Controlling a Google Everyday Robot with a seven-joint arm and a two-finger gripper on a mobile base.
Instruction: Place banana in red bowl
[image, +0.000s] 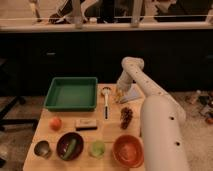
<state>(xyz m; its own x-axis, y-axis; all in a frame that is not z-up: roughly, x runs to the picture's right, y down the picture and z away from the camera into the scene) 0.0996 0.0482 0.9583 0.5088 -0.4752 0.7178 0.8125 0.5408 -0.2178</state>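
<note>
The banana (122, 96) is a small pale-yellow shape on the wooden table (107, 131), at the back right beside the spoon's bowl. My gripper (120, 94) reaches down onto it from the white arm (150, 107) and is shut, hiding most of it. The red bowl (128, 150) is wide, shallow and orange-red. It stands at the table's front edge, right of centre, well in front of the gripper, with nothing in it.
A green tray (72, 93) fills the back left. A metal spoon (106, 104) lies left of the gripper and dark grapes (126, 116) just in front of it. Across the front stand an orange fruit (55, 123), a brown bar (86, 123), a metal cup (42, 148), a maroon bowl (70, 146) with a green vegetable, and a green cup (97, 148).
</note>
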